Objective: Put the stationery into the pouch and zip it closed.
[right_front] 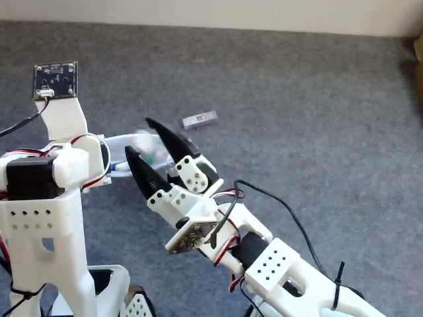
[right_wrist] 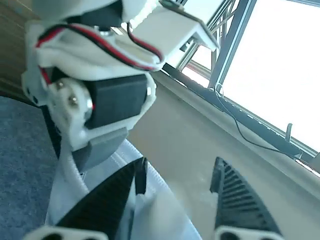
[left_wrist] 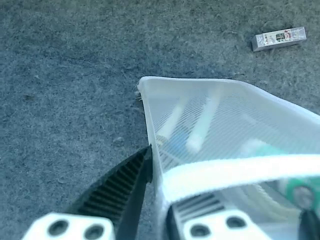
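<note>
A translucent mesh pouch (left_wrist: pixel 225 120) holds pens and a green-tinted item behind its white zipper band. My left gripper (left_wrist: pixel 159 176) is shut on the pouch's edge, with one black finger (left_wrist: pixel 125 187) outside the mesh and the other inside. In the high view the pouch (right_front: pixel 115 148) hangs beside the left arm. My right gripper (right_front: pixel 137 136) stands open just over it, with a whitish item dropping from between its fingers. In the right wrist view the right gripper (right_wrist: pixel 181 165) faces the left arm's wrist, with the white pouch (right_wrist: pixel 155 212) below it. A small grey-and-purple stationery piece (right_front: pixel 199 119) lies loose on the carpet beyond the pouch.
Grey carpet (right_front: pixel 317 99) covers the whole surface. The loose piece (left_wrist: pixel 278 38) lies a short way past the pouch's far corner. The left arm's base (right_front: pixel 39 238) stands at the near left. A window and a cable (right_wrist: pixel 240 130) show behind.
</note>
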`<state>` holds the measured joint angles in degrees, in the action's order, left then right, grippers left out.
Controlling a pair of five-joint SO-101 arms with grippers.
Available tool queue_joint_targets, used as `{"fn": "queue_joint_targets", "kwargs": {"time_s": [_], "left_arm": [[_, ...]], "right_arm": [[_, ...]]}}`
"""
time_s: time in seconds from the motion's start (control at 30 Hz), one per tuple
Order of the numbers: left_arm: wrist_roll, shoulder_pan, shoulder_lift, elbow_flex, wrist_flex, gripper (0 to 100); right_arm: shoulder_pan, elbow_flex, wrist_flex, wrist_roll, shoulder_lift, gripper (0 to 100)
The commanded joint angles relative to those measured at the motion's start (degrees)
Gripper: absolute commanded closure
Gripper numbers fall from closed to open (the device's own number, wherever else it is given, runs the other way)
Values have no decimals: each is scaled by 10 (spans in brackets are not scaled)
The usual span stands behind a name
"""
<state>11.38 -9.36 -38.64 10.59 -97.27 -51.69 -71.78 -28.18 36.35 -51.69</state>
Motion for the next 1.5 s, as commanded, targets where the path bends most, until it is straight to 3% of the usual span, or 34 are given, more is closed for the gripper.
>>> {"fn": "queue_joint_targets", "kwargs": {"time_s": [0.0,0.13,0.2,0.37,0.5,0.9,1.1,1.3,1.47], "left_arm": [[4,10,-15,-7,14,995],[4,10,-13,-7,14,995],[4,9,-12,-7,14,995],[4,9,-12,-7,12,995],[4,8,-15,11,23,995],[4,-88,-15,15,30,994],[4,-139,-15,15,30,994],[8,-162,-15,20,31,994],[8,-162,-15,44,47,994]], "right_arm": [[-3,5,-13,9,0,814],[-1,5,23,9,-15,816],[-4,7,93,-8,-51,817],[0,52,305,-135,-162,817],[0,95,414,-162,-203,817],[60,104,450,-165,-206,817],[125,186,544,-292,-204,817],[157,227,560,-316,-178,817],[182,273,561,-370,-44,817]]}}
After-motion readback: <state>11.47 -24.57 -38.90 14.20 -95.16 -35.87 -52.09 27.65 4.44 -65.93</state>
